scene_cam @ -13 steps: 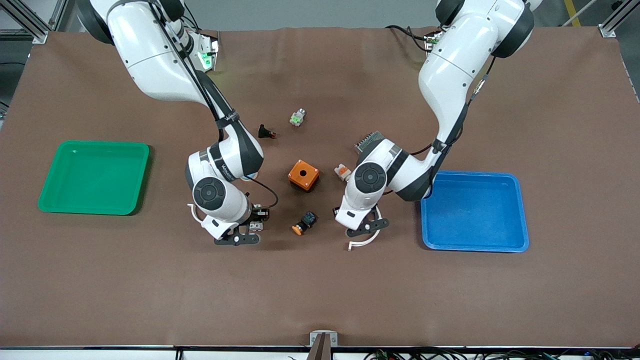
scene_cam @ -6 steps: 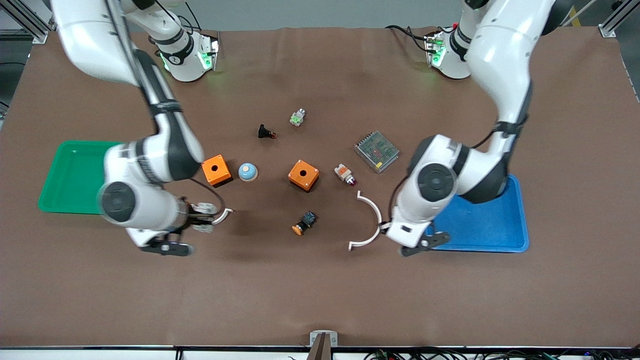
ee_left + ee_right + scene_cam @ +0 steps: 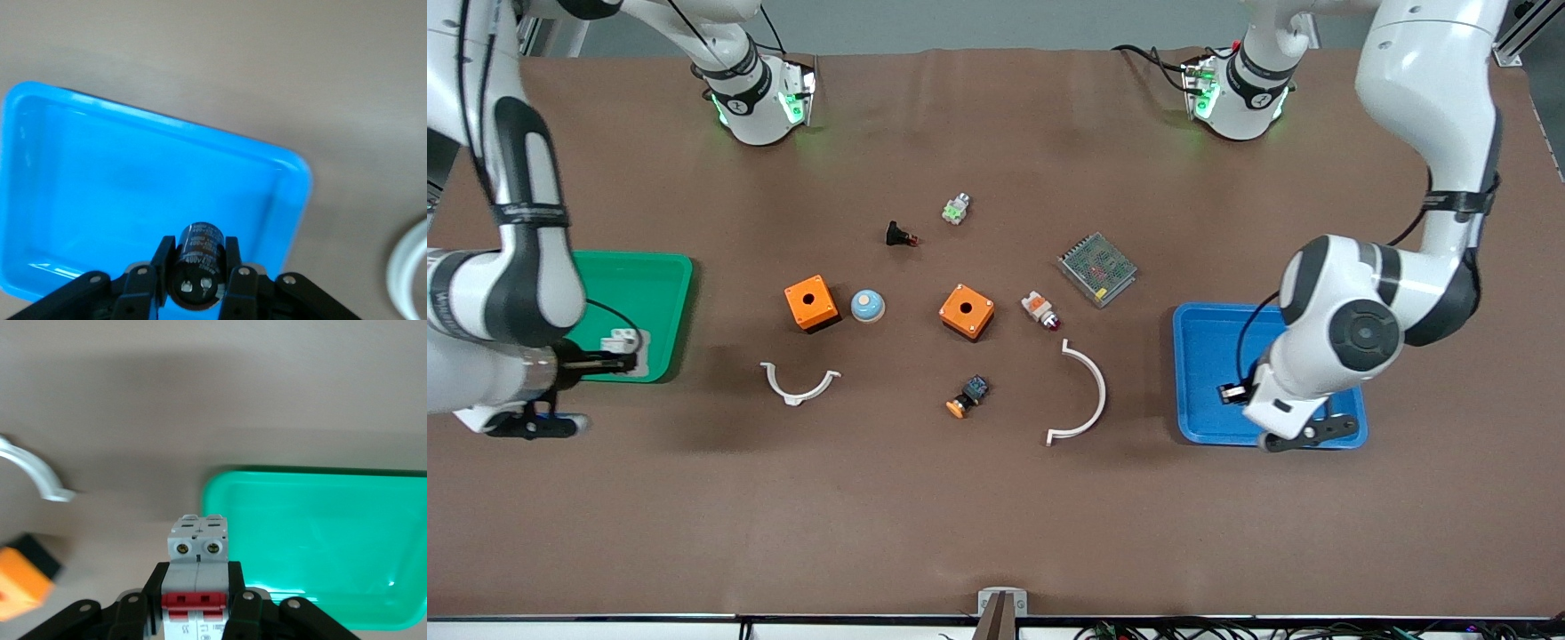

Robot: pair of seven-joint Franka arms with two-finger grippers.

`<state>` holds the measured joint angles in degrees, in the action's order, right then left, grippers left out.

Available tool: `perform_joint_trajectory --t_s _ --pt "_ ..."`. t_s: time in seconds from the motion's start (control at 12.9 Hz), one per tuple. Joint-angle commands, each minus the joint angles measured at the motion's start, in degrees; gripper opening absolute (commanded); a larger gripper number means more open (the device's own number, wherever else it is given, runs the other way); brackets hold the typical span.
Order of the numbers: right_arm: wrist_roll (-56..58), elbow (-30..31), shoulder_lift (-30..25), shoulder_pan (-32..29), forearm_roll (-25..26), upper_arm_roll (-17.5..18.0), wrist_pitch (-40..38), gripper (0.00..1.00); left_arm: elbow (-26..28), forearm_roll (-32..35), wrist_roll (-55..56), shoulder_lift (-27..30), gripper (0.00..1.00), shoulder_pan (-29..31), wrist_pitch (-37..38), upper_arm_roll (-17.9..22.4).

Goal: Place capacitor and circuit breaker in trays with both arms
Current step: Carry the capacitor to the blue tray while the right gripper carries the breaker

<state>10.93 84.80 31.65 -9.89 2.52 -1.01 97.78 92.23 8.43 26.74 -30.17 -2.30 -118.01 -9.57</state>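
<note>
Left gripper clamped on the capacitor, held over the blue tray, above its corner nearest the camera on the table-centre side. In front view the capacitor is only a dark speck beside the wrist; the fingers are hidden under the arm.

Right gripper clamped on the circuit breaker, over the green tray at its camera-side corner. The breaker's lower end is cut off in the right wrist view. In front view the breaker is partly visible; the right arm covers much of the green tray.
</note>
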Motion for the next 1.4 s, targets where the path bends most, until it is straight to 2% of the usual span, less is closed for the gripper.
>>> perform_joint_trajectory --t_s 0.0,0.31,0.62,0.78,0.85,0.93,1.01,1.09,1.24,1.32 --pt "7.0 7.8 -2.7 -4.8 2.4 1.4 5.6 0.24 7.2 1.1 -5.1 3.4 0.0 5.3 -3.3 -1.0" --pt "13.7 15.1 -3.3 -9.6 3.5 1.4 12.8 0.24 15.3 1.1 -8.9 3.4 0.01 10.2 -13.8 -0.9" --pt "13.9 25.2 -3.4 -12.9 3.6 1.5 27.6 0.24 20.7 1.1 -10.1 1.3 0.01 12.8 -23.1 -1.0" --pt "13.9 26.6 -4.1 -13.3 3.6 1.5 27.5 0.24 21.9 1.1 -10.2 0.9 0.05 13.9 -24.5 -1.1" --pt "13.8 26.3 -5.2 -13.1 3.6 1.5 26.1 0.33 22.1 1.1 -10.3 0.7 0.09 13.9 -24.5 -1.1" --pt "13.1 25.2 -6.1 -13.1 3.4 1.7 23.5 0.99 21.9 1.1 -10.2 0.1 0.2 13.9 -24.5 -1.1" --pt "13.0 22.8 -8.0 -12.5 3.1 2.1 19.9 1.0 21.6 1.1 -10.2 -0.1 0.54 13.6 -24.5 -1.1" --pt "11.8 18.5 -9.1 -11.0 2.9 2.5 15.2 1.0 21.4 1.1 -10.3 0.5 1.0 13.2 -24.2 -1.1" --pt "10.6 7.0 -9.1 -8.3 1.7 2.6 4.8 1.0 21.3 1.1 -10.1 4.3 1.0 13.4 -23.7 -1.2" --pt "10.6 2.6 -9.1 -7.1 -0.2 2.6 2.3 1.0 21.4 1.1 -10.2 7.2 1.0 13.6 -23.2 -1.2"
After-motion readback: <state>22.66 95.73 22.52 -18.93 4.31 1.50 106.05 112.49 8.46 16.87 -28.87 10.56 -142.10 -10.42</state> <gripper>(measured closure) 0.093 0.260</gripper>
